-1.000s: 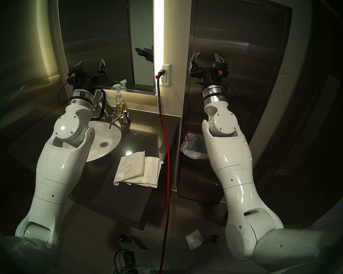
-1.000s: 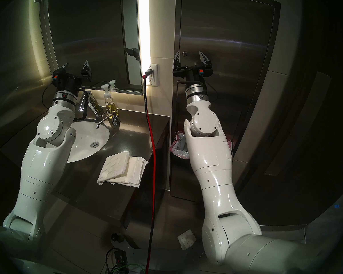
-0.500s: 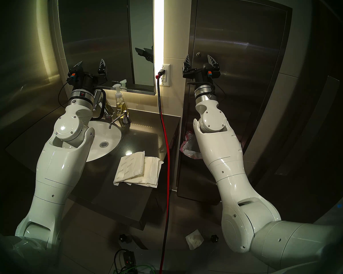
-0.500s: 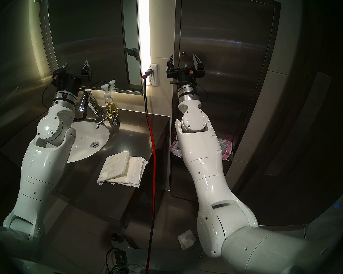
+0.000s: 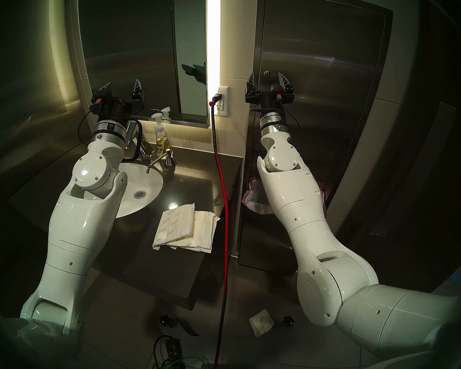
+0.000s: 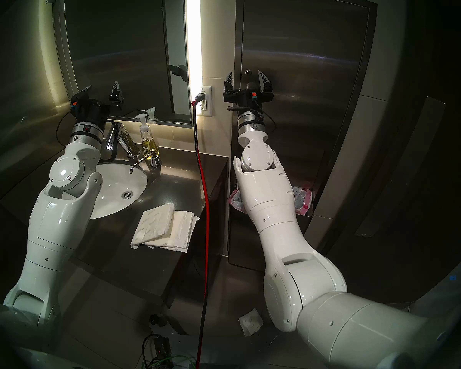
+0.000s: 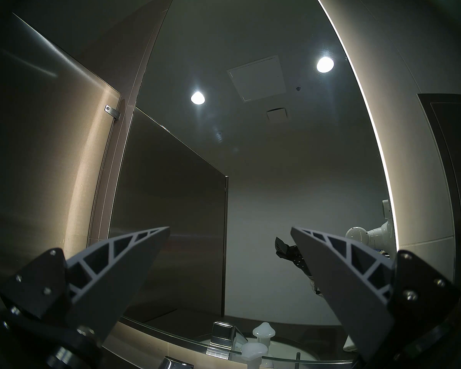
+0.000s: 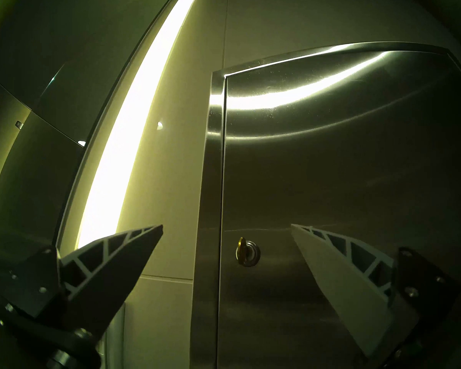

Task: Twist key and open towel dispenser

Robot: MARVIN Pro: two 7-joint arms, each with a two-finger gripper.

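Key [image 8: 241,250] sits in the lock on your towel dispenser [image 8: 357,174] door's left edge | your right gripper [image 8: 226,227] spread wide, short of it, empty | left gripper [image 5: 123,85] spread, idle before mirror [image 5: 133,54]

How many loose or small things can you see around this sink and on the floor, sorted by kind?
Soap pump bottles: 1
Built-in soap dispenser spouts: 1
Paper towel stacks on the counter: 2
Paper towels on the floor: 1
Black floor knobs: 2
Keys in the dispenser lock: 1
Total: 8
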